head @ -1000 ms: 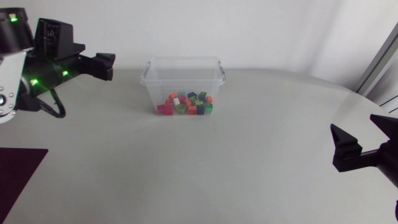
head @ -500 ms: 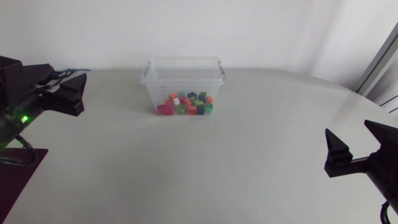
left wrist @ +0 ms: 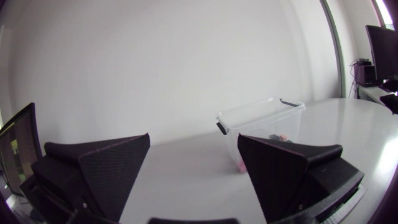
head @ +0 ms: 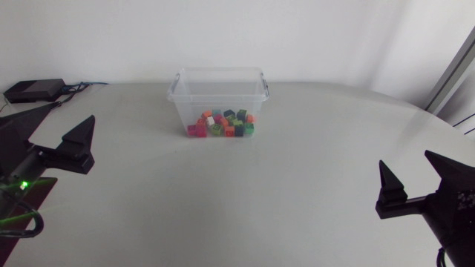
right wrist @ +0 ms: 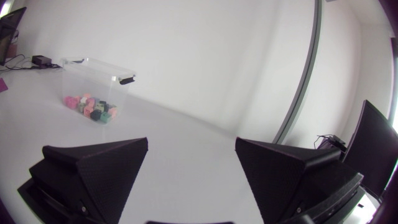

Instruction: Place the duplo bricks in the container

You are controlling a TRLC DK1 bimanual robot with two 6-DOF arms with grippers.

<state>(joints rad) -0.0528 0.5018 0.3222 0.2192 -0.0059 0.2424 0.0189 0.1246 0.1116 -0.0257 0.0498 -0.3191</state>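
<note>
A clear plastic container with grey clip handles stands at the back middle of the table. Several small duplo bricks in pink, orange, green and dark colours lie on its floor. No brick shows on the table outside it. My left gripper hangs open and empty near the left edge, well left of the container. My right gripper is open and empty at the front right. The left wrist view has the container ahead of the open left gripper. Far ahead of the open right gripper sit the container and bricks.
A small black box with cables lies at the table's back left corner. A dark mat shows at the left front edge, partly under my left arm. Bare table spreads between the two grippers and in front of the container.
My left arm has swung back from beside the container toward the left front edge, gripper still open. The right gripper has shifted slightly forward and left. The bricks and container have not moved.
</note>
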